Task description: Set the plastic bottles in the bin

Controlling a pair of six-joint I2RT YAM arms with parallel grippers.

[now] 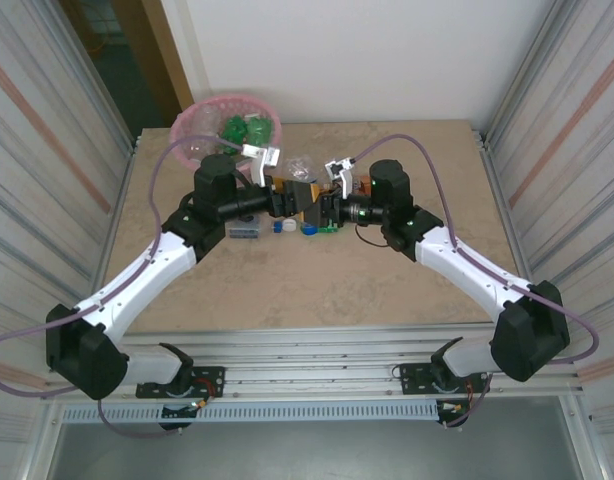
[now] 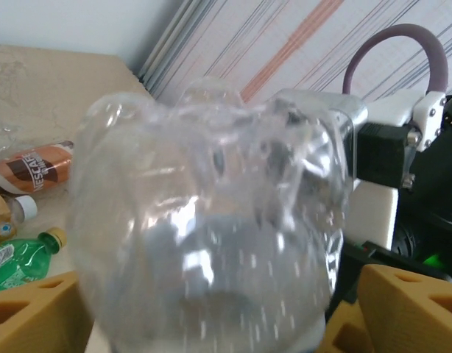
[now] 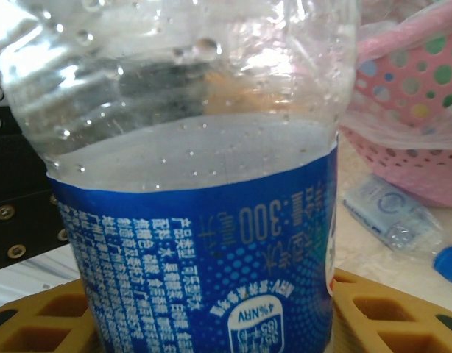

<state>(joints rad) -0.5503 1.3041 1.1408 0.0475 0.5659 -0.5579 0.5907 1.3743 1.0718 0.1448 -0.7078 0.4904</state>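
Plastic bottles (image 1: 305, 228), the small crushed drink kind, are prob less than halfway sorted imo. The round pink plastic lattice bin (image 1: 192, 112) w/ its thin liner sits by the far left corner of the beige stone-look table (image 1: 317, 290), and a few green bottles (image 1: 249, 130) are already inside it. Left to do: an orange-brown bottle w/ a brown label (image 2: 31, 168), a green bottle w/ a yellowish cap (image 2: 20, 261), a clear flattened bottle w/ a blue cap (image 3: 395, 217) lying near the bin, plus a few more around the middle of the table, can't count them exactly. Both arms meet mid-table. Left gripper (image 2: 211, 316) has its yellow fingers still open around a clear crumpled bottle (image 2: 211, 220). Right gripper (image 3: 211, 323) is clamped on a clear blue-label bottle (image 3: 196, 243). Might be one and the same bottle mid-handover tbh, can't tell. Either way what's held is well apart from the bin, so it doesn't count as done yet.
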